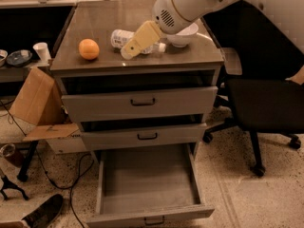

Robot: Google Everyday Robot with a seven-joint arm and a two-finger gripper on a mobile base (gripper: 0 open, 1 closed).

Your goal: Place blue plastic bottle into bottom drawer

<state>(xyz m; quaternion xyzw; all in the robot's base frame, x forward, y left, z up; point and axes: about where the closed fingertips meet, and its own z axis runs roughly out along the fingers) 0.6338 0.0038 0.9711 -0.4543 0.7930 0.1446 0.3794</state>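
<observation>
Cabinet top (90,20) — jaws over the half-hidden blue plastic bottle (118,37)

Dim, warm light from above. Soft glare on the cabinet top (104,18). The gripper (128,51), low over that top, is lit pale yellow. Deep shadow sits in the gaps above the upper drawers (137,103). The bottom drawer (147,179) is evenly grey inside.

White arm (256,1) from upper right, rounded wrist (178,6), tan tool (130,50) slanting down-left at centre top

Three drawers (140,101), one bottle (118,37), one orange (89,49), one bowl (185,34), one gripper (127,51) over the bottle.
</observation>
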